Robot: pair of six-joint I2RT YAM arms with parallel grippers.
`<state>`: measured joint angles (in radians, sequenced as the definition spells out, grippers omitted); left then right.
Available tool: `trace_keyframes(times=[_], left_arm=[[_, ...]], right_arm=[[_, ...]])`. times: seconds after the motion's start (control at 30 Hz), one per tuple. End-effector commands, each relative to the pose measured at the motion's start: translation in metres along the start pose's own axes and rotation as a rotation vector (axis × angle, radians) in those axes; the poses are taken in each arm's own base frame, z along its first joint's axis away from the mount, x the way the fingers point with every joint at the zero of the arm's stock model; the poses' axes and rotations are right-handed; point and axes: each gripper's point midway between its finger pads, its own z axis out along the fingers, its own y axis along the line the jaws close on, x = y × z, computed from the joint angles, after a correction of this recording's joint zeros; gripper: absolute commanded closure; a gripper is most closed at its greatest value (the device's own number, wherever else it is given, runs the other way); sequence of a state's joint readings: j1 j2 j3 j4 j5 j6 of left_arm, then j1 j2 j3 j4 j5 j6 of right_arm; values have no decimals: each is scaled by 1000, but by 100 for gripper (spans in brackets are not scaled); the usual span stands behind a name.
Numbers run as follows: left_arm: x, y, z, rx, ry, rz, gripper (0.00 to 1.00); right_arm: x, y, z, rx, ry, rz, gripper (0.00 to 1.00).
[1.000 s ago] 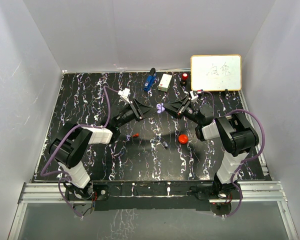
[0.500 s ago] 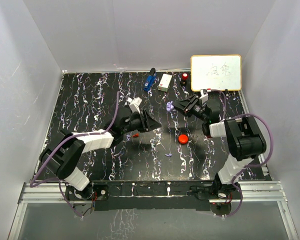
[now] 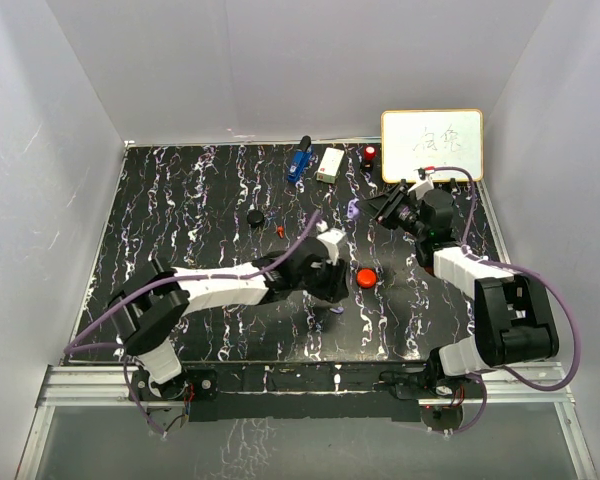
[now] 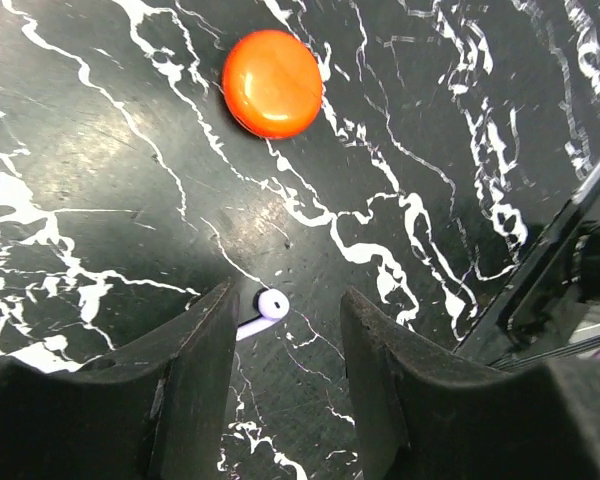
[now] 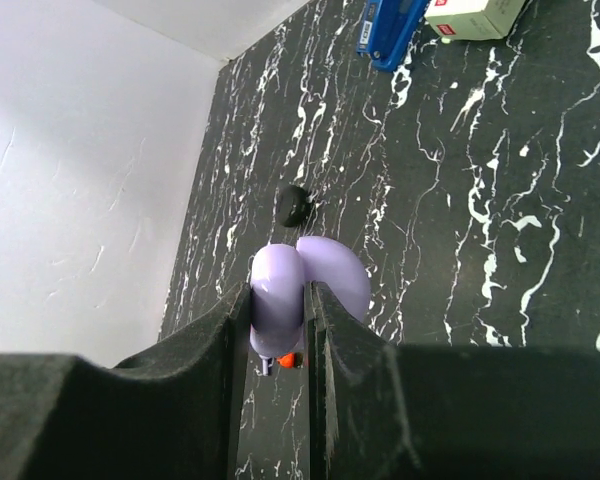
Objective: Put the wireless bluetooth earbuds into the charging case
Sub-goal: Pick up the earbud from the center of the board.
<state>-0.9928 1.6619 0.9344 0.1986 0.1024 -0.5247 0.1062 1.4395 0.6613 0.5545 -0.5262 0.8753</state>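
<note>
On the black marbled surface (image 3: 180,200) are laid a red case (image 3: 366,276), a purple earbud (image 3: 337,310), a black puck (image 3: 255,216), a red earbud (image 3: 280,231), a blue gadget (image 3: 299,160) and a white box (image 3: 331,164).

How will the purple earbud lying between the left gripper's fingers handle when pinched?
Likely very light: the purple earbud is tiny beside the orange case. Its rounded glossy head may slip from the left gripper. On the smooth tabletop it could skid or pivot if nudged.

Left of red case (image 3: 366,276): left gripper (image 4: 285,305).
Near-left: purple earbud (image 4: 268,304), seemingly flat.
Beyond: right gripper (image 5: 278,300) clamping purple case (image 5: 335,270).
Right of it: open table (image 3: 420,315).
</note>
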Motion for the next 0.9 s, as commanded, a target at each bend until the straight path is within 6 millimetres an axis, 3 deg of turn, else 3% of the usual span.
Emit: trace_keyframes(times=[0.0,0.27,0.87], left_arm=[[16,11,2,-156,80,150,55],[40,16,15,-276,164,269,53],[54,13,22,-282,197,301,55]], right_arm=[[-18,10,-8,3,-52,-76,100],[-26,11,-19,12,-72,-93,100],[-29,5,-23,13,-75,-82,100]])
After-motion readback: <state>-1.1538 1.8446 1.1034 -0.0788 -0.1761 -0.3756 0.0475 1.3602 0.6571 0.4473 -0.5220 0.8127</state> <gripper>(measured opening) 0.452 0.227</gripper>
